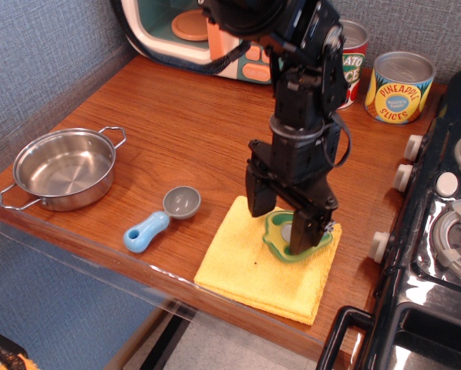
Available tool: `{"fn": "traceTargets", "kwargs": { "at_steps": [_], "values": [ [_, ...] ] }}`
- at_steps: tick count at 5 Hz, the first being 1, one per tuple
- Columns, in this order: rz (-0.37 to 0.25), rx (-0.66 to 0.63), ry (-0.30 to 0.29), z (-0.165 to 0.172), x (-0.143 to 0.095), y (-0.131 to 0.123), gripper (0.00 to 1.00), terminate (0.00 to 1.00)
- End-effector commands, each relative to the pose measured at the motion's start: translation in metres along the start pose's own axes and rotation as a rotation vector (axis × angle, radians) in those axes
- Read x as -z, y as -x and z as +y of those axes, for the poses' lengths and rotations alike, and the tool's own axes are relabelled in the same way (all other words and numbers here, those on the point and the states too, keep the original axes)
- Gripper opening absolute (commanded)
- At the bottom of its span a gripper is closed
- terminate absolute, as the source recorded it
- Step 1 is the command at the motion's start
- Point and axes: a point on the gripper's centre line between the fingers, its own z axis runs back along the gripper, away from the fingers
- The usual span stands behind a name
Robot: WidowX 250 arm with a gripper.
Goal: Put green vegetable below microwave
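Observation:
The green vegetable, a flat toy half pepper, lies on a yellow cloth near the table's front right. My black gripper is open and low over it, one finger on its left side and one on its right, hiding most of it. I cannot tell whether the fingers touch it. The microwave, teal and cream with an orange plate inside and its door closed, stands at the back of the table, partly hidden by my arm.
A steel pot sits at the left edge. A blue scoop lies left of the cloth. A tomato sauce can and a pineapple can stand at the back right. A black stove borders the right side.

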Motion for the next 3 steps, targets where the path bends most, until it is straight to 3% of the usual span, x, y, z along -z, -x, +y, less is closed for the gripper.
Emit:
{"fn": "traceTargets", "kwargs": {
  "at_steps": [1, 2, 3],
  "values": [
    [-0.02, -0.031, -0.008, -0.001, 0.007, 0.016, 0.0, 0.0],
    [-0.045, -0.013, 0.002, -0.005, -0.005, 0.019, 0.0, 0.0],
    [-0.13, -0.004, 0.032, -0.007, -0.038, 0.023, 0.0, 0.0]
  ]
}}
